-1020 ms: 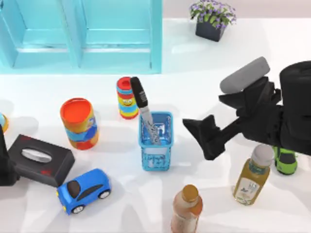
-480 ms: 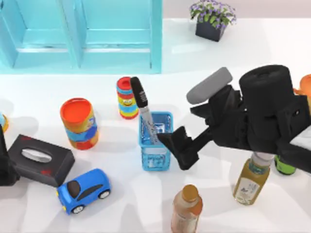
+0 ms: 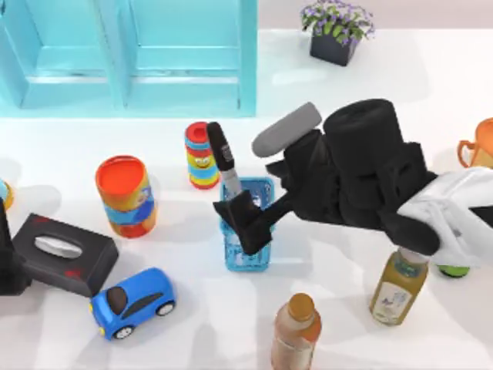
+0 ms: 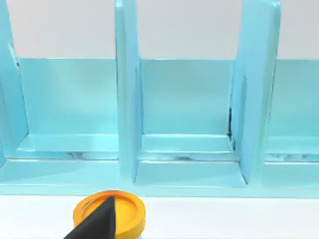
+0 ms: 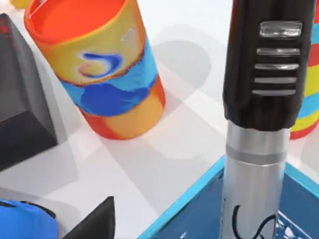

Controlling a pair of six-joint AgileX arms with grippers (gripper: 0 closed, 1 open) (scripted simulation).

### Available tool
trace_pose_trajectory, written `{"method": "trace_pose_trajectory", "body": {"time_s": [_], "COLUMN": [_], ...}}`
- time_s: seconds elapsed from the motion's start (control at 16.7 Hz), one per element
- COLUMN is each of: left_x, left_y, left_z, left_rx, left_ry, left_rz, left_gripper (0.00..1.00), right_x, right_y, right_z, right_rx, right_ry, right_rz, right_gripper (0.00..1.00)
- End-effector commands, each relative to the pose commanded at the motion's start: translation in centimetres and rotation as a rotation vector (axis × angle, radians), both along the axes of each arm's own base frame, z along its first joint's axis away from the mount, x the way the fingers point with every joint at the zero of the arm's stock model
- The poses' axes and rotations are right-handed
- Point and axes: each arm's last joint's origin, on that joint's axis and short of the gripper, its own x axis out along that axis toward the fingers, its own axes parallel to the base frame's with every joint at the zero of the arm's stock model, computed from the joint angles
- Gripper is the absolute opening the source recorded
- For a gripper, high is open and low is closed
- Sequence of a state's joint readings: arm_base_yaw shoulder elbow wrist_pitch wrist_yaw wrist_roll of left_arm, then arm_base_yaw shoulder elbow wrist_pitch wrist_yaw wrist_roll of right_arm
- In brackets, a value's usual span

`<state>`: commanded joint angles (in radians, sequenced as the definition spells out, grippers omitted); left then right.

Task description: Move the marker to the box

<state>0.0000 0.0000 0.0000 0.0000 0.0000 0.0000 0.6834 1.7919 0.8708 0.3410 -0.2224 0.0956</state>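
Note:
The marker [image 3: 226, 171], black cap up and silvery barrel down, stands tilted in a blue mesh basket [image 3: 246, 258] at the table's middle. My right gripper [image 3: 243, 225] hangs open over the basket, its fingers just to the right of the marker's barrel and not gripping it. In the right wrist view the marker [image 5: 259, 99] rises close by, with one dark fingertip [image 5: 94, 224] apart from it. A black tissue box [image 3: 62, 253] lies at the left. My left arm [image 3: 6, 266] is parked at the left edge.
An orange and blue can [image 3: 125, 196], a striped ring stack [image 3: 201, 155] and a blue toy car [image 3: 132, 302] stand left of the basket. Two bottles [image 3: 295, 331] [image 3: 399, 285] sit at the front right. A turquoise shelf [image 3: 127, 54] and a potted plant [image 3: 337, 29] line the back.
My right arm has swung left across the table, bringing its gripper from right of the basket to over it, beside the marker. The marker and the left arm have not moved.

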Motion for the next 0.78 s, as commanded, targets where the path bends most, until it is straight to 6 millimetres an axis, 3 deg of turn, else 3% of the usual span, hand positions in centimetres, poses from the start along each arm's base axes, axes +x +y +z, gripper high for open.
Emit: {"method": "trace_pose_trajectory", "body": {"time_s": [0.24, 0.54, 0.78], "left_x": [0.0, 0.0, 0.0], "left_y": [0.0, 0.0, 0.0], "left_z": [0.0, 0.0, 0.0], "left_rx": [0.000, 0.000, 0.000], "left_ry": [0.000, 0.000, 0.000], "left_rz": [0.000, 0.000, 0.000], "left_gripper": [1.00, 1.00, 1.00], "right_x": [1.7, 1.9, 1.9], "right_y": [2.7, 3.1, 3.1], "right_z": [-2.6, -2.9, -2.9], "right_rx": [-0.002, 0.001, 0.001], "right_ry": [0.002, -0.001, -0.001], "right_rz": [0.000, 0.000, 0.000], "right_gripper": [1.00, 1.00, 0.70]}}
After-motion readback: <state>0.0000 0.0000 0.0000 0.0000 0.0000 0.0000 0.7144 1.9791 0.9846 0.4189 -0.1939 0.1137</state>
